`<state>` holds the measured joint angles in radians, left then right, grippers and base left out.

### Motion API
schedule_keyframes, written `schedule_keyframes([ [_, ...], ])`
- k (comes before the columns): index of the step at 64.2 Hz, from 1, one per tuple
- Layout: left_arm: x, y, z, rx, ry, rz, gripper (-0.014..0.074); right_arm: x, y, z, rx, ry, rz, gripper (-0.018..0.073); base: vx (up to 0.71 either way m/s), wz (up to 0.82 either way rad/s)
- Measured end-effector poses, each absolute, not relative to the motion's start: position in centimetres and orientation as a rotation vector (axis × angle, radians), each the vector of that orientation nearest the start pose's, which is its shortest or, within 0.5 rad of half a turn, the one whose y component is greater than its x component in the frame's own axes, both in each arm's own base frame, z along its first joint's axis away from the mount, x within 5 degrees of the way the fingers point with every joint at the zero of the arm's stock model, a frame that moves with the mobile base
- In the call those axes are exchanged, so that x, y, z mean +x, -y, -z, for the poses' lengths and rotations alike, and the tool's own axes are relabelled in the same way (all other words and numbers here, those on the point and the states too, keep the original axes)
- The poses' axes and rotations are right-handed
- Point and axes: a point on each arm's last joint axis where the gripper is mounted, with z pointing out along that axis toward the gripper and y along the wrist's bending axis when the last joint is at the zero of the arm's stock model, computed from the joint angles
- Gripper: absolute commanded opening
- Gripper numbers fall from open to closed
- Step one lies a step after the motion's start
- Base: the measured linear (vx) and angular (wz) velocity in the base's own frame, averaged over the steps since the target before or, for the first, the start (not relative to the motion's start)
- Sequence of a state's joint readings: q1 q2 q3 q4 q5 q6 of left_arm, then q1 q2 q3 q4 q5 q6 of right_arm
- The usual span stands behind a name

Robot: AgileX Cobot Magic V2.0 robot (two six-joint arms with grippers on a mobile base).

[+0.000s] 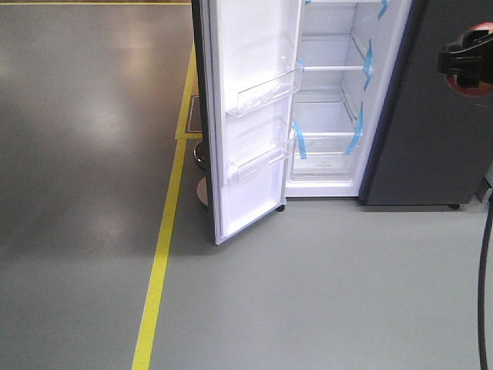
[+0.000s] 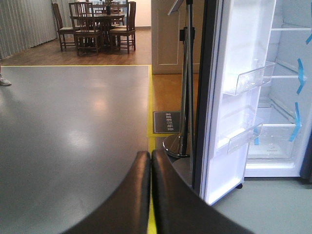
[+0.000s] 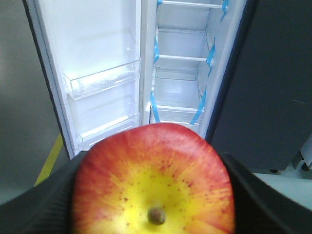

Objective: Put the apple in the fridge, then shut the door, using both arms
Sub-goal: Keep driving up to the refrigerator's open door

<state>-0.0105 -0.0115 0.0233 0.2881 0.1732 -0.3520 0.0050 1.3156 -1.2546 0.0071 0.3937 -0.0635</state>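
We find the right tool point(image 1: 464, 62) clamped on the apple point(image 3: 153, 180), raised and facing the fridge point(image 1: 327, 116) but well short of its shelves. The left tool point(image 2: 150, 161) is pressed together, empty, low beside the open door point(image 1: 246, 85). We judge that neither placing nor closing is done.

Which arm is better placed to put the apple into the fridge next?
Right. The right end effector is shut on the apple, facing the open fridge. The left end effector is shut, empty, off beside the door.
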Motion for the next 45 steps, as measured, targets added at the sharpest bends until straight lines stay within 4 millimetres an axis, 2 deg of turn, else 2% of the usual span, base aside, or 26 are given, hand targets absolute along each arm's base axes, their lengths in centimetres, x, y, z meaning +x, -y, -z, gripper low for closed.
schedule_keyframes([
  [45,5.61,-0.39,-19.09,-0.085,-1.659,0.019,-0.0006,30.11,-0.18,-40.18,-0.062,-1.937,0.032,0.0071,0.07,0.00],
])
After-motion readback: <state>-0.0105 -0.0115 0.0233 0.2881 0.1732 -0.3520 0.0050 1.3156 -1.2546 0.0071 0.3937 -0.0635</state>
